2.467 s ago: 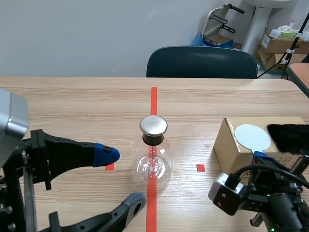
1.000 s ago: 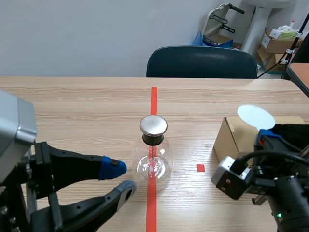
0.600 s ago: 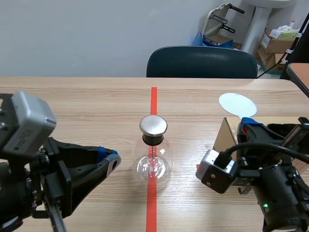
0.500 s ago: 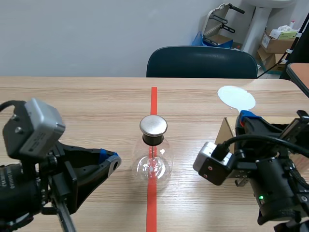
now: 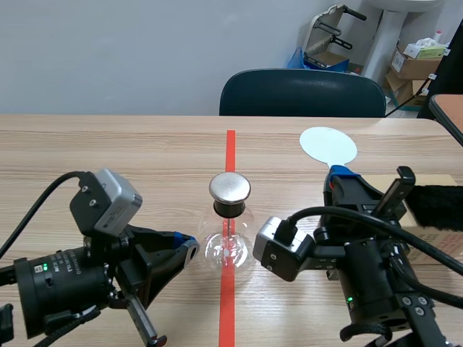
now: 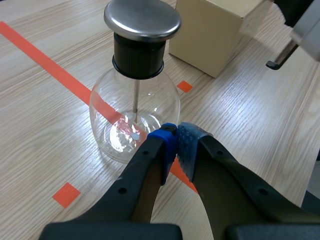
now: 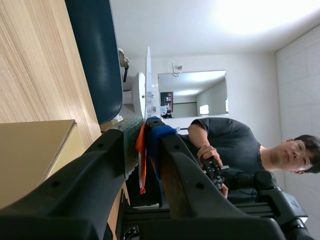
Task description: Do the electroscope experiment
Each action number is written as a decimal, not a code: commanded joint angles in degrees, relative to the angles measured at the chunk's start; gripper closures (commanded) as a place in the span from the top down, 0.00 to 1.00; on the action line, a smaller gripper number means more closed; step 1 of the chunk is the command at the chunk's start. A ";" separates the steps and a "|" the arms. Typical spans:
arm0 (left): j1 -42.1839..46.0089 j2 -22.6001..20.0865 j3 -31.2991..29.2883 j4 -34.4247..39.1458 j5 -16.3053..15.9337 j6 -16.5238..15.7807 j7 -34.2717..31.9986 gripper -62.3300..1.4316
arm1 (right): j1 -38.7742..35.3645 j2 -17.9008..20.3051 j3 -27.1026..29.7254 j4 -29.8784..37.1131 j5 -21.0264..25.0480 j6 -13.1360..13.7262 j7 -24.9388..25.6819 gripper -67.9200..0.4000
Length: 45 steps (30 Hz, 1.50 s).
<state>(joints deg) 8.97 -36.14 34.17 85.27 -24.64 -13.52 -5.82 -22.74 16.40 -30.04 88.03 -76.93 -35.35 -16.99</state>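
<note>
**A robot test lab in a plain, office-style room**

Here we are at a pale wood-laminate table (image 5: 108,152), and look at that: an orange-red tape line (image 5: 230,148) runs straight toward twelve o'clock, the kind of marking a test bench gets. A black, cabled left arm (image 5: 65,285) comes in at seven o'clock, its twin right arm (image 5: 372,285) at five. Dead centre sits a round glass flask with a metal cap (image 5: 230,224), proper science-class kit. Behind it is a bare pale-grey wall (image 5: 108,50). There's a dark teal shell-backed chair (image 5: 304,94) at twelve, a folded metal frame (image 5: 329,32) at one, and brown cardboard boxes (image 5: 416,66) stacked at two. In the right wrist view, past the chair back, a person in a dark T-shirt (image 7: 225,142) grips black equipment.
</note>
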 commanded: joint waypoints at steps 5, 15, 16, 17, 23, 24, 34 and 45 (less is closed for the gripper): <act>-2.89 3.26 -0.07 -5.22 -0.07 -0.07 -0.94 0.07 | 0.68 0.57 -1.40 0.57 -2.43 -0.63 -2.95 0.02; -7.56 6.91 0.28 -14.19 0.26 -1.27 -2.47 0.07 | 0.66 0.46 -3.04 0.52 -4.20 3.13 -3.06 0.02; -8.07 6.97 0.83 -14.71 0.26 -1.25 -2.56 0.07 | 0.66 0.37 -3.04 0.52 -4.42 3.96 -2.99 0.02; -8.55 7.08 1.46 -15.19 0.26 -1.20 -2.67 0.07 | 0.66 0.37 -3.04 0.52 -4.59 4.15 -2.86 0.02; -11.17 8.31 6.67 -18.95 0.17 -1.07 -4.48 0.06 | 0.28 0.39 -3.04 0.50 -5.29 5.01 -2.14 0.02; -11.47 8.50 7.34 -19.56 0.17 -0.94 -4.92 0.06 | -0.02 0.37 -3.02 0.50 -5.40 5.01 -2.14 0.02; -13.94 9.73 8.31 -22.71 -0.24 0.50 -5.11 0.06 | -0.44 -0.09 -2.93 0.52 -5.40 3.23 -2.38 0.02; -13.75 6.88 5.44 -22.69 -0.22 0.50 -7.15 0.06 | -0.44 -0.09 -2.93 0.52 -5.40 3.28 -2.38 0.02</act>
<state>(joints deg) -3.84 -28.60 40.91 62.35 -24.53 -12.69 -12.03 -23.68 16.51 -33.12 88.03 -81.91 -31.66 -19.38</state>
